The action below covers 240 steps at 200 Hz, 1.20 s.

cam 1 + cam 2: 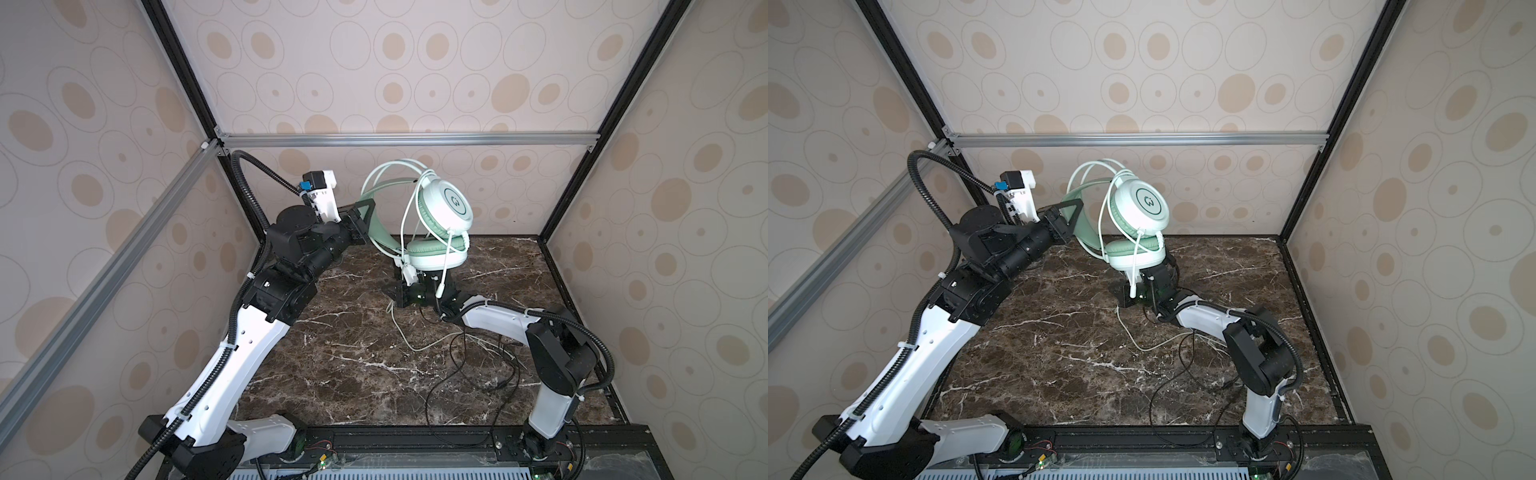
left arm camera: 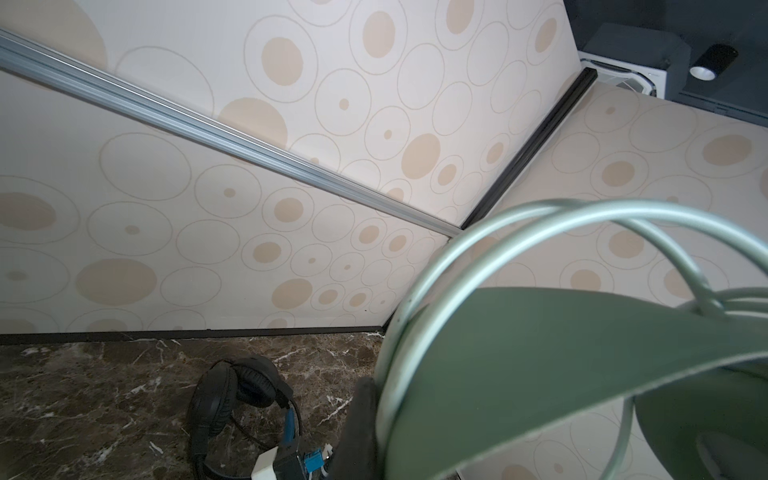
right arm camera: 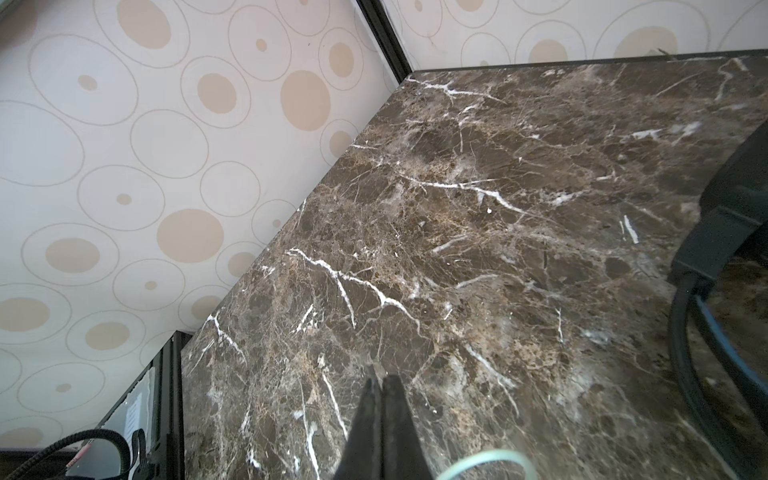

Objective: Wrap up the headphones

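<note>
Logging the scene as I see it from the console.

My left claw [image 1: 365, 216] is clamped narrow on the headband of the mint-green headphones [image 1: 444, 203] and holds the set in the air over the far half of the desk [image 1: 353, 353]. The headband has two parts: a wide, flat, matte green strap [image 2: 561, 353] and a pair of thin, glossy arched tubes [image 2: 519, 224] above it. The ear cups are smooth, pale, rounded shells with soft green cushions. One stands on edge with a ring mark on its face. The other [image 1: 436, 255] lies flat just above my right claw [image 1: 392, 296]; I cannot tell whether they touch.

In the right wrist view the right claw's [image 3: 378, 399] black tapered fingers are pressed tight together, with nothing visible between them. A loop of the whitish-green cable [image 3: 484, 456] sits just beside them. In both top views the cable drapes over the headset and trails in loose curves across the desk.

The black headphones [image 2: 232, 395] lie on the desk below the lifted set. They are folded, with padded, wrinkled round cushions and a blue inner band. In both top views they are hidden.

The desk is polished dark brown marble with white veins. The walls [image 1: 415, 62] are cream with beige ovals.
</note>
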Tool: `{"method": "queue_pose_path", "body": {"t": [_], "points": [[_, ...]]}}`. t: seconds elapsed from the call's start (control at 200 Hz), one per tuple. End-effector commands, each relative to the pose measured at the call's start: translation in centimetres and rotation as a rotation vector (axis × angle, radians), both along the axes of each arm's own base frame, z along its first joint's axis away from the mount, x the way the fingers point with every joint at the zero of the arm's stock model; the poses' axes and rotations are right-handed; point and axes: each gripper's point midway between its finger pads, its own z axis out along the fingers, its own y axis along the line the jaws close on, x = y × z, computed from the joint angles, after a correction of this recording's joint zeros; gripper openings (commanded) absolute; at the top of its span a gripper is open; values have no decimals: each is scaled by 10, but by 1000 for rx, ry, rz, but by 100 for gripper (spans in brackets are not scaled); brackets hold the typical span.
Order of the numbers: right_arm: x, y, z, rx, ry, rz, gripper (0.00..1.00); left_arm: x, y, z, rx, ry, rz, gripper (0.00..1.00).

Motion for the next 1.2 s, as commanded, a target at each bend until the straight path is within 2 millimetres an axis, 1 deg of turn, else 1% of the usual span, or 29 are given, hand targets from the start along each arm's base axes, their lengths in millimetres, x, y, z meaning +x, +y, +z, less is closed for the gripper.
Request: {"method": "queue_pose_path", "body": {"t": [0.0, 0.175, 0.345, 0.45, 0.63, 0.78, 1.015, 1.195], "points": [[-17, -1, -7, -65, 2, 12, 0, -12, 29, 62, -196, -114, 85, 0], [-37, -6, -23, -167, 8, 24, 0, 4, 37, 57, -201, -83, 158, 0], [-63, -10, -33, -262, -6, 57, 0, 21, 48, 45, -201, -40, 250, 0], [-80, -11, -36, -309, -16, 79, 0, 33, 54, 34, -189, -11, 294, 0], [-106, -12, -35, -384, -42, 122, 0, 52, 67, 18, -167, 21, 362, 0], [-124, -15, -32, -442, -78, 159, 0, 66, 81, 3, -130, 43, 428, 0], [-151, -14, -25, -554, -155, 252, 0, 90, 108, -38, -69, 119, 529, 0], [-168, -3, -18, -597, -196, 323, 0, 103, 120, -62, -11, 156, 585, 0]]}}
